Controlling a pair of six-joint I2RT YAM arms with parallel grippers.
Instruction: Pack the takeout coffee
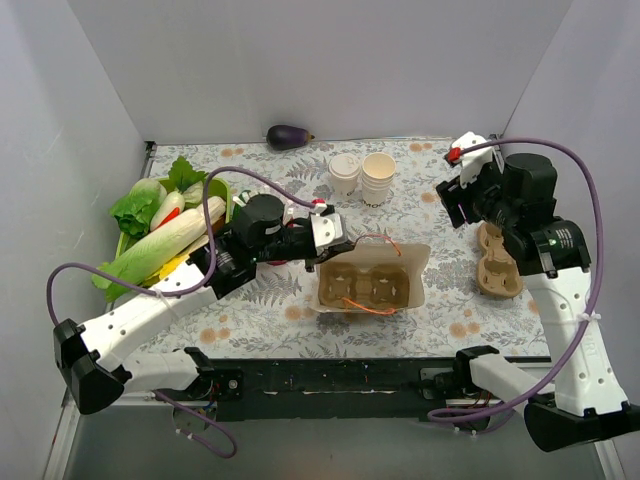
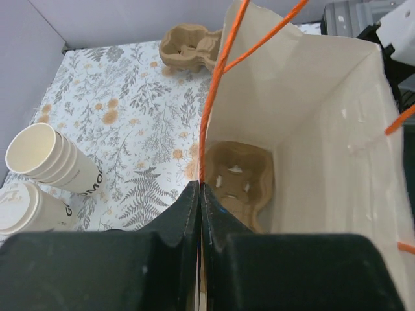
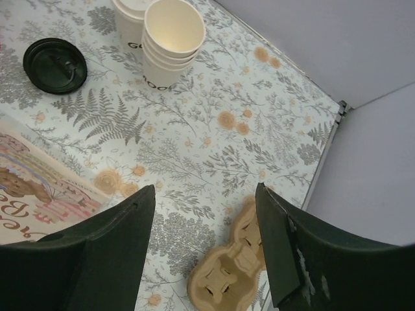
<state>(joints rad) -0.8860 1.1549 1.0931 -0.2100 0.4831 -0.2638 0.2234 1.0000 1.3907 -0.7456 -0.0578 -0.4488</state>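
The takeout coffee (image 1: 344,172), a cream cup with a white lid, stands at the back of the table next to a stack of lidless cups (image 1: 379,178). It shows at the left edge of the left wrist view (image 2: 18,207) and at the top of the right wrist view (image 3: 131,16). My left gripper (image 1: 343,244) is shut on the rim of an open paper bag (image 1: 372,262) beside its orange handle (image 2: 217,84). A brown cup carrier (image 2: 237,176) lies inside the bag. My right gripper (image 1: 458,205) is open and empty, held above the table right of the cups.
A second brown cup carrier (image 1: 497,262) lies at the right, below my right gripper (image 3: 206,194). A flat black lid (image 3: 55,65) lies near the cups. A green basket of vegetables (image 1: 165,225) sits at the left. An eggplant (image 1: 288,136) lies by the back wall.
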